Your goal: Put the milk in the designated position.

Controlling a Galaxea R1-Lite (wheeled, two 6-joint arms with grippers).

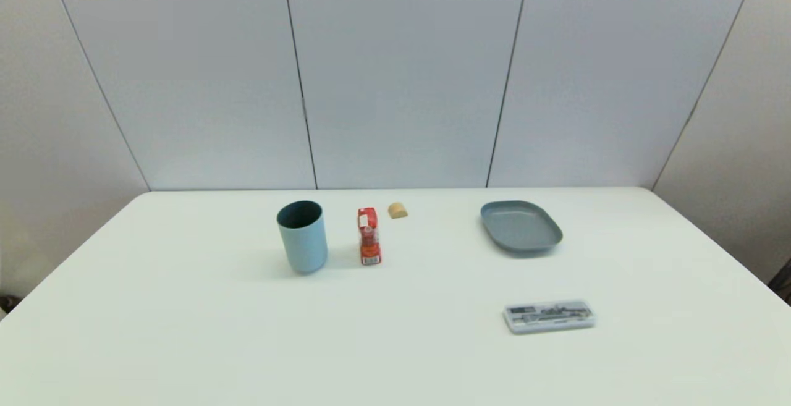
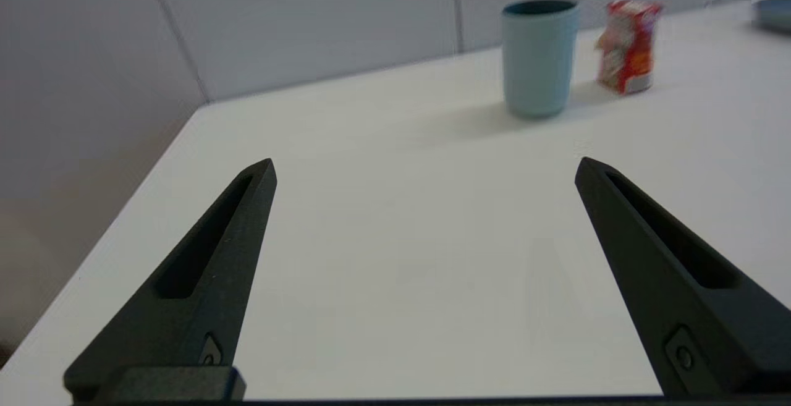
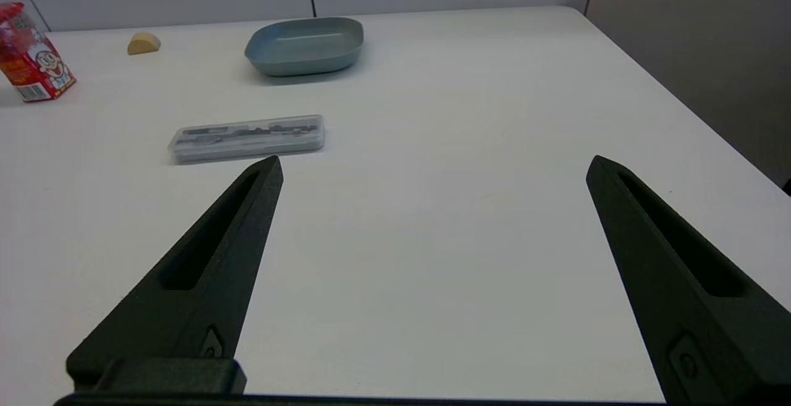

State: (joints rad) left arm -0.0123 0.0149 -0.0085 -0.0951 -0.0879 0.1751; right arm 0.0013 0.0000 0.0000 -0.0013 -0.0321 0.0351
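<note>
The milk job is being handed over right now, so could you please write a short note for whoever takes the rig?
Left gripper: open, empty, low over the table's near left part, out of the head view.
Right gripper: open, empty, over the near right part, also out of the head view.
The milk stands upright between the blue cup and the tan block, apart from both. The grey-blue dish lies to its right, the clear case nearer the robot.
Done: nothing yet; the milk is untouched.
Left: reach, grasp, move and release it.

No lettering can be read anywhere; the small red milk carton (image 3: 34,54) bears only a white cartoon face and a barcode patch, its print illegible.
</note>
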